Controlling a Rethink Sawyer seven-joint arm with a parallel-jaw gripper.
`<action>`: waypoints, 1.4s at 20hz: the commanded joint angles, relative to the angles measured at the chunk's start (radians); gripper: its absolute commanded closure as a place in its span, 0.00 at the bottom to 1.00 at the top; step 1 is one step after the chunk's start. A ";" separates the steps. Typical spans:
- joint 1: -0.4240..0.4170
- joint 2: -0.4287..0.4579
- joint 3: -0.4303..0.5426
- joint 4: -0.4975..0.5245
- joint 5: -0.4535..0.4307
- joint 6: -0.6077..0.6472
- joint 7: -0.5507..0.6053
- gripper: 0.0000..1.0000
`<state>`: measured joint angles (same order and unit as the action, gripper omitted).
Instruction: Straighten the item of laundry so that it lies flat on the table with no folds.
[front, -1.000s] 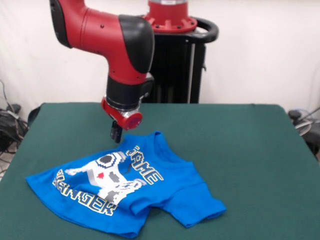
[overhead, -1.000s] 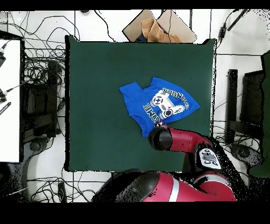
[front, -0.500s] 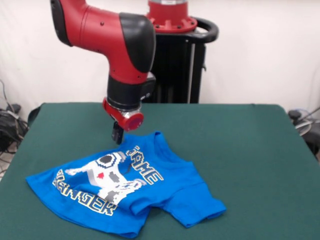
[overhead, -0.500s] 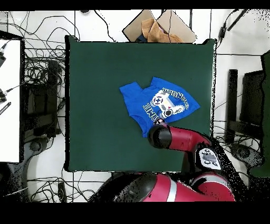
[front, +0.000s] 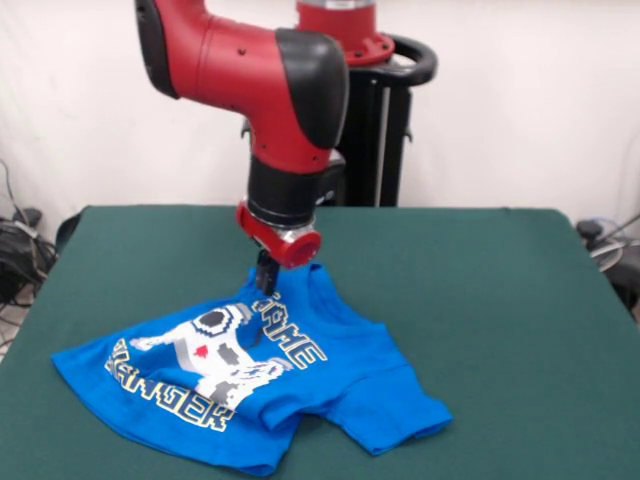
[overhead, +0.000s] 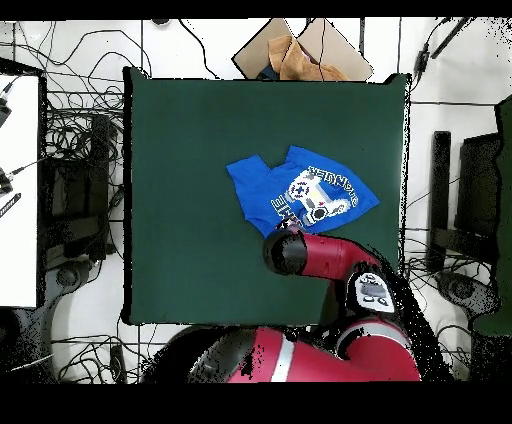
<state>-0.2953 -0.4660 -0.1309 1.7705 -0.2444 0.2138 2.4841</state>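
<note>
The item of laundry (front: 240, 375) is a bright blue T-shirt with a white game print and "GAME CHANGER" lettering, lying crumpled on the green table (front: 480, 300). One sleeve at its front right is folded and the hem is bunched. In the overhead view the item of laundry (overhead: 300, 195) lies right of the table's (overhead: 190, 150) middle. My gripper (front: 266, 280) hangs just over the shirt's shoulder at the far side; its dark tips look close together, but I cannot make out their state. From overhead the arm's wrist (overhead: 286, 250) hides it.
Cables and dark equipment (overhead: 85, 190) crowd the floor left of the table in the overhead view. A cardboard box (overhead: 300, 50) lies beyond the table's top edge. A dark stand (overhead: 440, 200) is on the right.
The arm has swung to the right in the front view, carrying the gripper from beside the shirt's far shoulder to over it. The shirt has not moved.
</note>
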 joint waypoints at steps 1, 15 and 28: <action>0.048 0.037 0.017 0.004 0.083 0.093 0.139 1.00; 0.274 0.190 -0.244 -0.039 0.264 0.107 0.267 1.00; 0.270 0.204 -0.239 0.004 0.326 -0.038 0.194 1.00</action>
<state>-0.0313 -0.2969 -0.3927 1.7731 0.0064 0.2136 2.4851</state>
